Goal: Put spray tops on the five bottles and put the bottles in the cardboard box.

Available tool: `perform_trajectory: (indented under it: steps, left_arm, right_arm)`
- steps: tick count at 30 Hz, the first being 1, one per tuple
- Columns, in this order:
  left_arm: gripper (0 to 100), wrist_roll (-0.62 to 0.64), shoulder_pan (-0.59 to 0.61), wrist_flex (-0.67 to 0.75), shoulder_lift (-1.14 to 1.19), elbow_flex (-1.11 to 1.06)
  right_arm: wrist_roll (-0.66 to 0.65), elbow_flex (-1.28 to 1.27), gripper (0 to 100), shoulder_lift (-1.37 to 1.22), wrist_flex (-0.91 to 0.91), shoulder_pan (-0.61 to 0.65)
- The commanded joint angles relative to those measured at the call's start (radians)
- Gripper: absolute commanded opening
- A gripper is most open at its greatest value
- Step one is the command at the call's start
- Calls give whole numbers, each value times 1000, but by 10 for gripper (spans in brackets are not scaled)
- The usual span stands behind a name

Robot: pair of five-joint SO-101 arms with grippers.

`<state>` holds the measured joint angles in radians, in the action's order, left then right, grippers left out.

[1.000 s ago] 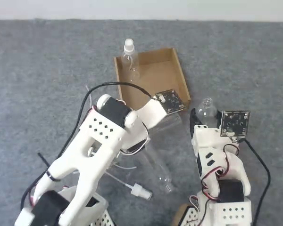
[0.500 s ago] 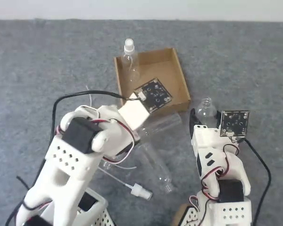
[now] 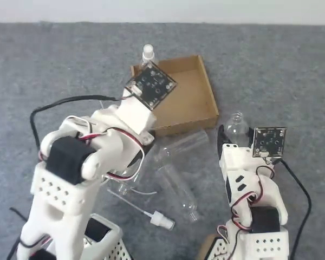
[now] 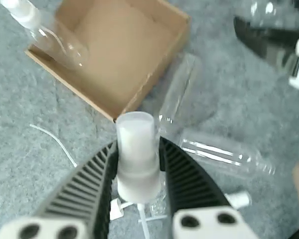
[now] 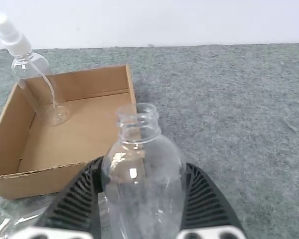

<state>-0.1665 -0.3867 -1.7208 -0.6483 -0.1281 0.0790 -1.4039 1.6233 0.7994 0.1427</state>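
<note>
The left end effector (image 4: 137,144) is clamped on a white spray top (image 4: 135,164), which stands upright between the ribbed jaws. It is above the grey desk (image 3: 43,65), near a corner of the cardboard box (image 4: 139,94). In the high view, the left arm (image 3: 97,157) stretches toward the box (image 3: 203,103).

The right end effector (image 5: 142,169) is closed around an uncapped clear bottle (image 5: 139,159), held upright with its open neck up, just beside the box's near right corner (image 3: 237,127).

A bottle with its spray top on (image 3: 149,65) stands in the box's far left corner, its top rising above the rim.

Two uncapped bottles lie on their sides on the desk between the arms, one just below the box (image 3: 187,143) and one nearer the bases (image 3: 179,189). A loose spray top with its dip tube (image 3: 161,219) lies beside the nearer bottle.
</note>
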Motion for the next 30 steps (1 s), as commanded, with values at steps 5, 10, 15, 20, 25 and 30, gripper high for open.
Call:
perform_trajectory:
  steps: [5, 10, 15, 20, 25, 30]
  left_arm:
    - [12, 83, 6, -2, -37, 140]
    - [12, 133, 2, 35, -49, 174]
    - [12, 166, 2, 98, -153, 176]
    - [12, 186, 3, 157, -229, 174]
    - [12, 238, 3, 212, -239, 174]
    - [12, 304, 8, 292, -241, 174]
  right_arm:
    - [0, 21, 6, 21, 22, 42]
    - [0, 23, 6, 21, 25, 42]
    - [0, 23, 6, 21, 27, 82]
    - [0, 20, 6, 21, 27, 119]
    - [0, 23, 6, 21, 27, 133]
    - [0, 23, 6, 21, 27, 220]
